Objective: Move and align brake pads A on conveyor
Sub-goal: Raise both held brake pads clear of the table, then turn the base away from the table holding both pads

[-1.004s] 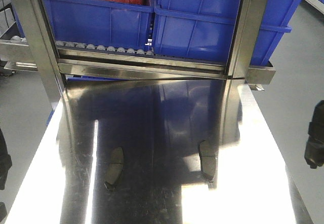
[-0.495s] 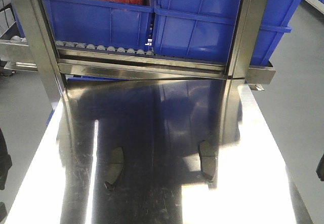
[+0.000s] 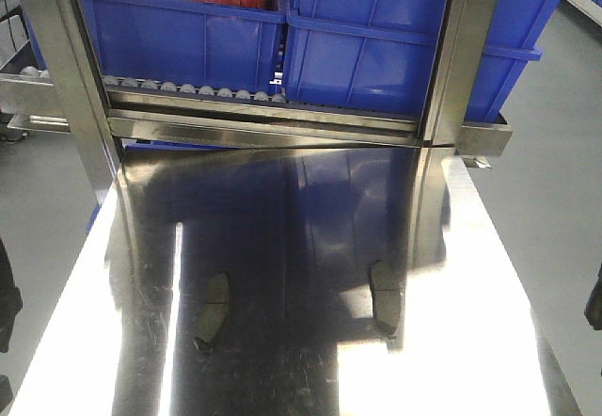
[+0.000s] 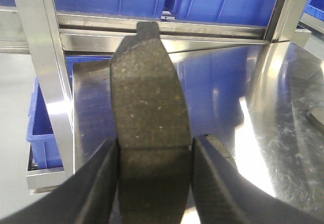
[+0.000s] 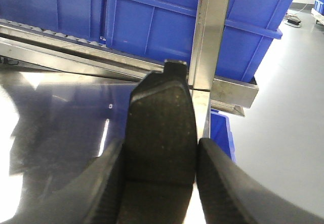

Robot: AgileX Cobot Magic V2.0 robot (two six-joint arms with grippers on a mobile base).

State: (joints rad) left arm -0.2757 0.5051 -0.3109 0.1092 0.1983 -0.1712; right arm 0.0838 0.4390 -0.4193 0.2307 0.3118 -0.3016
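The jaws of the left gripper (image 4: 154, 150) pinch a dark grey, curved oblong brake pad (image 4: 149, 97) by its sides, narrowed to its width; the right gripper (image 5: 161, 150) pinches a second such pad (image 5: 162, 117) likewise. We see a third pad (image 3: 212, 311) and a fourth pad (image 3: 384, 298) lying well apart on the shiny steel tabletop (image 3: 489, 275), blue plastic bins (image 3: 376, 58) beyond its far edge.

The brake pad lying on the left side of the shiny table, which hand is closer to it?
Left. The left hand is beside the table's left edge, near that pad. The right hand is past the opposite edge, beyond the other pad.
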